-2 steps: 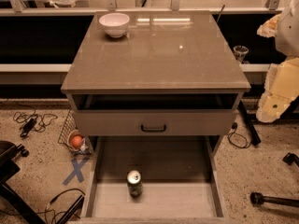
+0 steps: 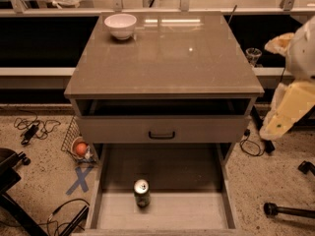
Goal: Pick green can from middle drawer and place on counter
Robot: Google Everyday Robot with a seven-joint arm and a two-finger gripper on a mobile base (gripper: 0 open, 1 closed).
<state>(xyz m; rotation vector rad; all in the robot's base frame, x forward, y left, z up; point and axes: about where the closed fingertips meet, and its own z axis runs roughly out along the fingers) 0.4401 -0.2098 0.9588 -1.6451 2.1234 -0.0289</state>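
The green can [image 2: 141,192] stands upright on the floor of the middle drawer [image 2: 197,213], which is pulled fully out at the bottom of the cabinet. Its silver top and pull tab face up. The counter [image 2: 167,58] is the glossy grey-brown top slab. A white bowl [image 2: 120,25] sits at its far left corner. My gripper [image 2: 276,126] hangs at the right of the cabinet, at the end of the pale arm [image 2: 300,58]. It is higher than the counter, well apart from the can, and nothing shows in it.
The upper drawer with a black handle [image 2: 162,134] is slightly open above the middle drawer. A wire basket with an orange ball [image 2: 80,148] stands on the floor at left, near cables and blue tape. A glass [image 2: 253,56] stands behind the cabinet's right side.
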